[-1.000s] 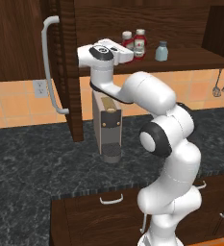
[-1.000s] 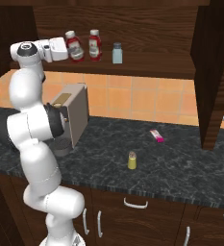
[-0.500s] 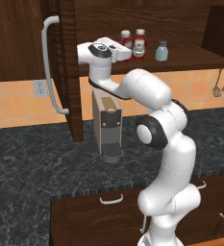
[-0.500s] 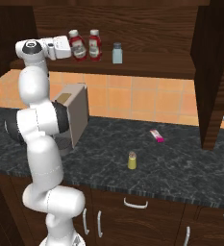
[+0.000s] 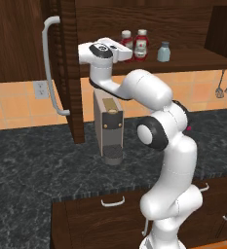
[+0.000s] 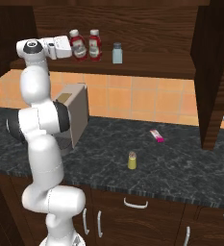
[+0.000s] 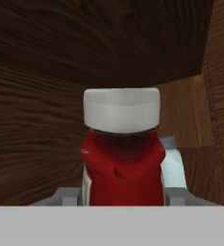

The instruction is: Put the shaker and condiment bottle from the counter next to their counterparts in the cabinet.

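Hand [image 6: 73,48] closed on condiment bottle [image 6: 76,44] at upper left of frame, on cabinet [image 6: 147,72] shelf just beside its red twin [image 6: 94,45], shaker [image 6: 131,160] mid-frame on open dark surface [image 6: 190,168]

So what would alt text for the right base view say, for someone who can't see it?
A white robot arm reaches up into a dark wooden cabinet, its gripper at a red bottle on the shelf, beside a matching bottle and a pale blue shaker. Below, a small yellow-green shaker and pink tube sit on the black counter.
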